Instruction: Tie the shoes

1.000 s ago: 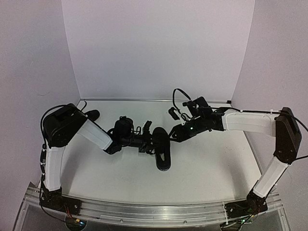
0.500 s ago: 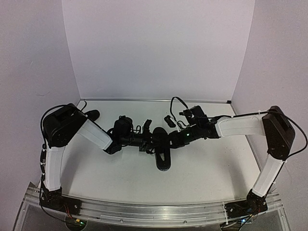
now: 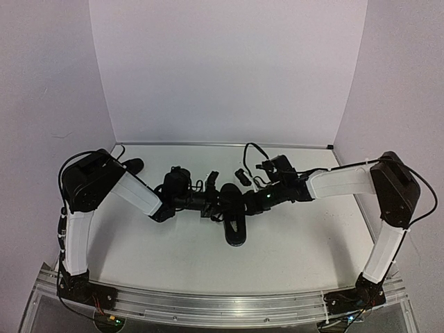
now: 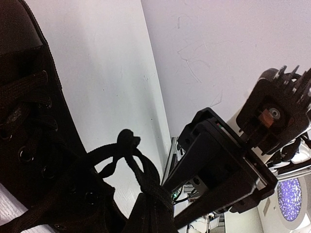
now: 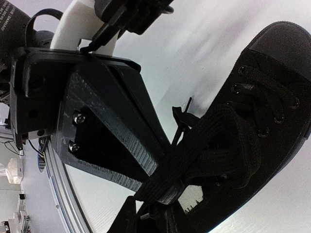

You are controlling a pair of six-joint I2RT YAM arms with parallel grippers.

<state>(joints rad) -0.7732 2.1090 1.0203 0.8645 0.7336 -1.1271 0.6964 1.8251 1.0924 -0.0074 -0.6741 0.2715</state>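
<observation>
We see both arms reaching in over the worktop point(image 3: 298, 243) from its left and right edges, meeting near its middle. One shoe point(image 3: 234, 222) lies there with its toe toward the far edge. The other shoe point(image 3: 130, 165) sits by the far left corner, behind the left arm, with nothing working on it.

The left end effector point(image 3: 216, 205) is at the collar of the middle shoe. It looks clamped on the laces point(image 4: 146, 184), whose strands gather and run tight toward it. The right end effector point(image 3: 250, 202) is just beside it on the opposite side, but we cannot tell whether its fingers are apart or together.

Above the top eyelets the strands cross, and a small twist point(image 4: 127, 140) stands up from them, but we see no finished bow. We judge the task under halfway: this shoe is mid-tie, with loops to form and pull tight, and the corner shoe is not yet started.
</observation>
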